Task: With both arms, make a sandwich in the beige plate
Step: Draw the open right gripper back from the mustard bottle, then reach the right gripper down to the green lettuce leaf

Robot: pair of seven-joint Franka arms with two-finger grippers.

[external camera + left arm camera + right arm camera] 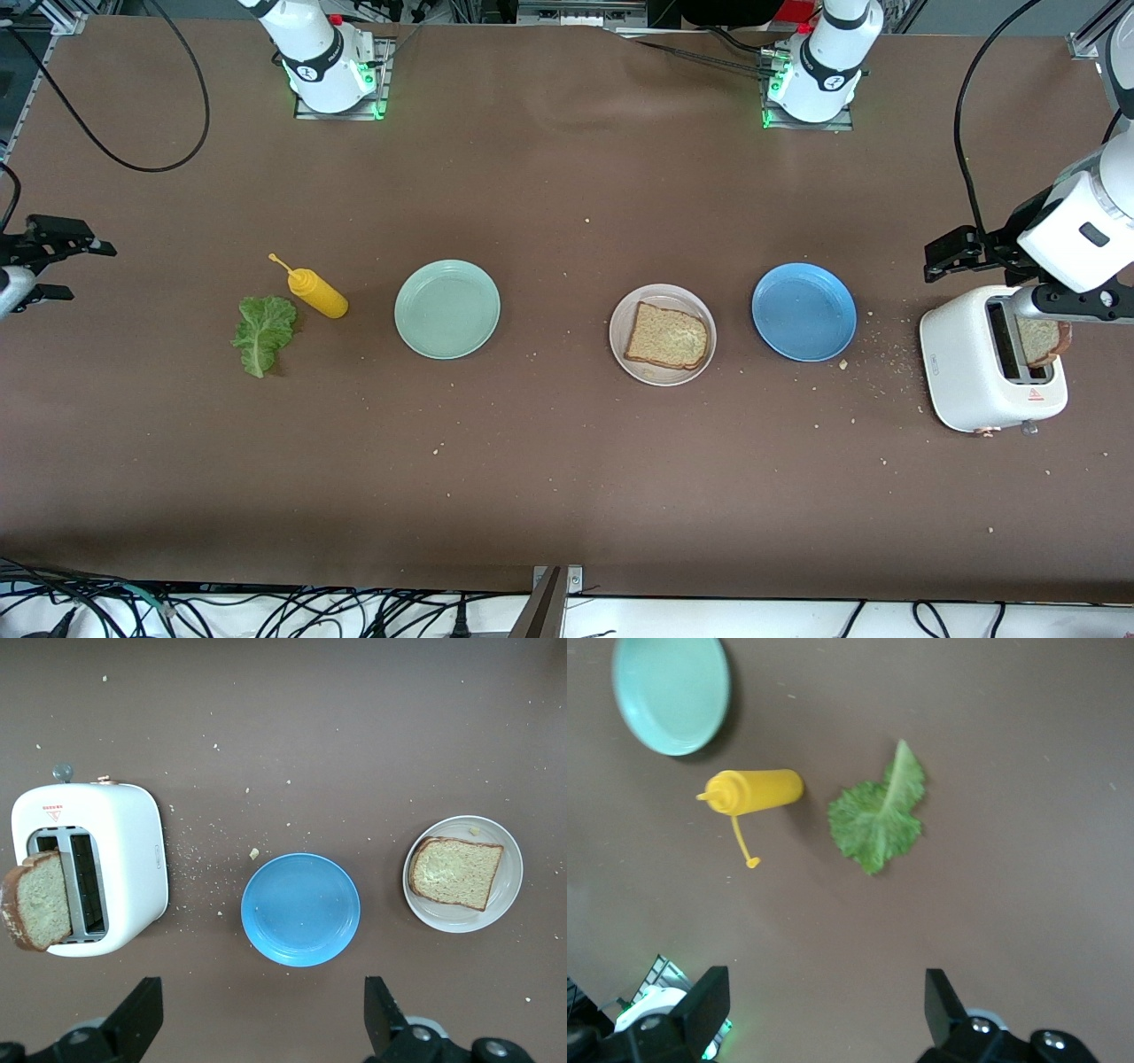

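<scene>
Here both tools (257, 1023) (824, 1019) gape wide, empty.

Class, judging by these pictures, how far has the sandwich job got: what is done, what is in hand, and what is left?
Done: one bread slice lies on the beige plate. In hand: nothing; the left tool is open above the table by the toaster, where a second slice sticks out of a slot. The right tool is open above the table near the lettuce leaf. Left: lettuce onto the bread, then the second slice.
</scene>
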